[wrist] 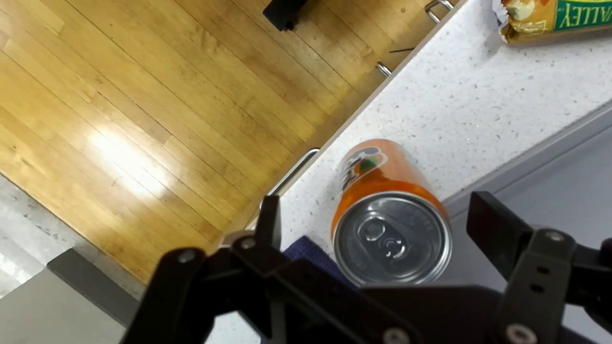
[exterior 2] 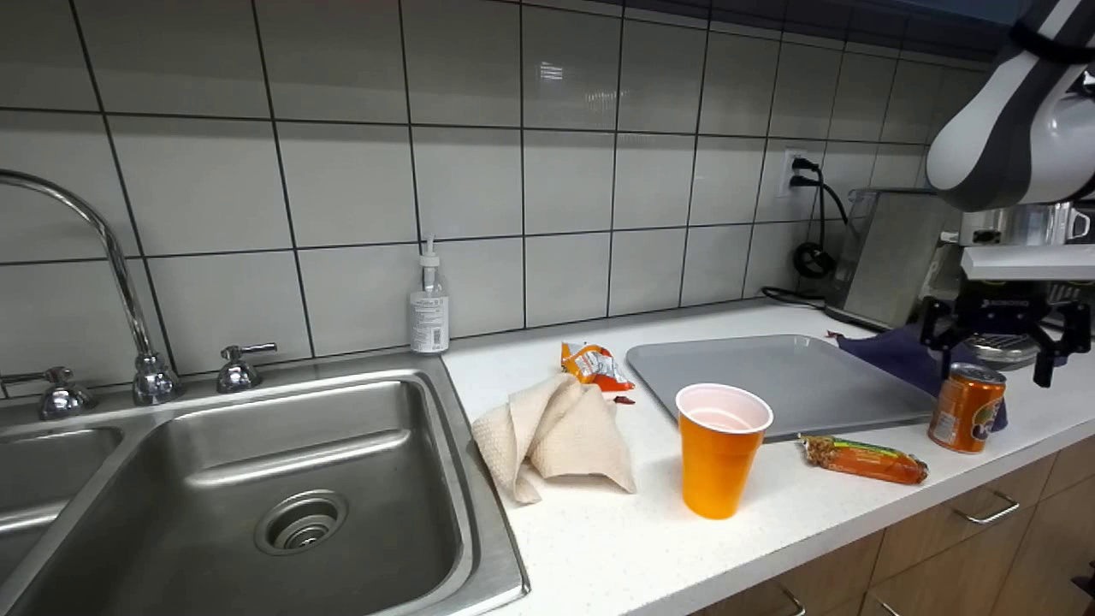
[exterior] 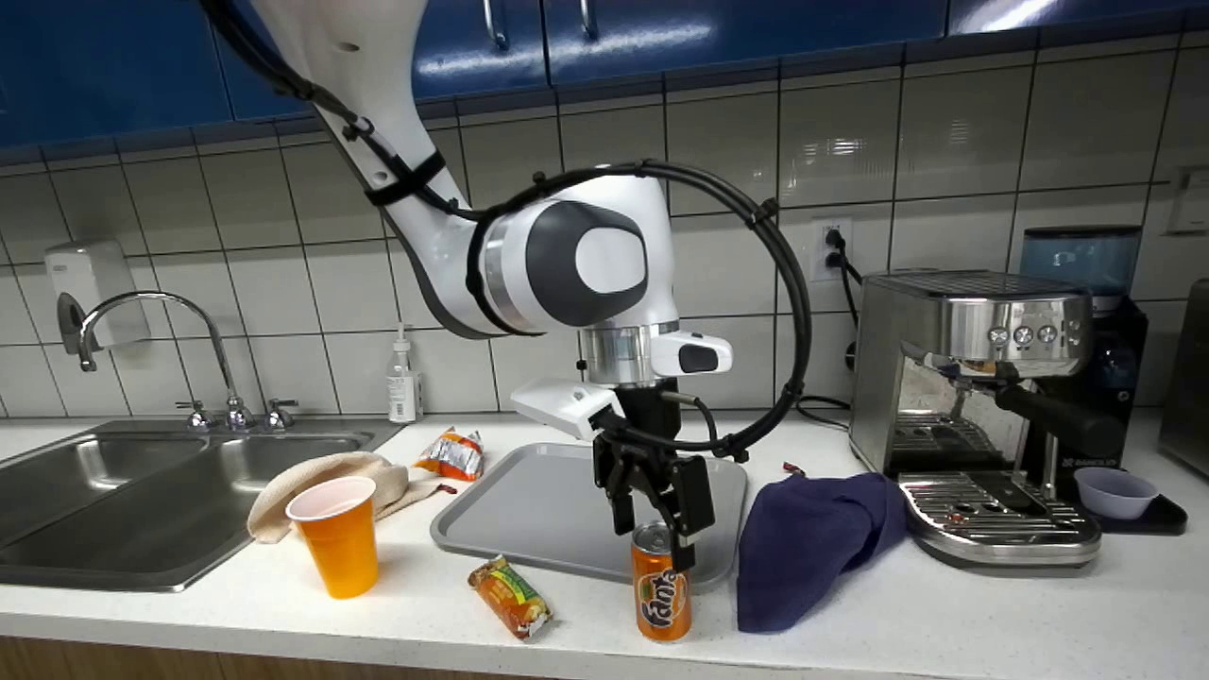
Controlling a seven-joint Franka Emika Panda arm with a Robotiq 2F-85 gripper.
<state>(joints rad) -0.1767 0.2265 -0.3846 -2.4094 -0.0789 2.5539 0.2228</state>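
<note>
An orange Fanta can [exterior: 662, 604] [exterior 2: 965, 415] stands upright near the counter's front edge in both exterior views. My gripper [exterior: 654, 538] [exterior 2: 994, 370] [wrist: 380, 228] points down over it with its jaws spread wide. In the wrist view the silver lid of the can [wrist: 392, 239] lies between the two fingers, with a gap on either side, so nothing is gripped. One finger [exterior: 682, 543] hides part of the can's upper right side in an exterior view. A granola bar in an orange and green wrapper [exterior: 510, 597] [exterior 2: 864, 460] [wrist: 559, 16] lies beside the can.
Behind the can is a grey tray [exterior: 538, 501]. A navy cloth [exterior: 817, 543] and a steel espresso machine [exterior: 973, 378] are on one side. Opposite are an orange cup [exterior: 335, 538], a beige cloth [exterior 2: 565, 436], a chip bag [exterior 2: 590, 366] and the sink [exterior 2: 411, 479].
</note>
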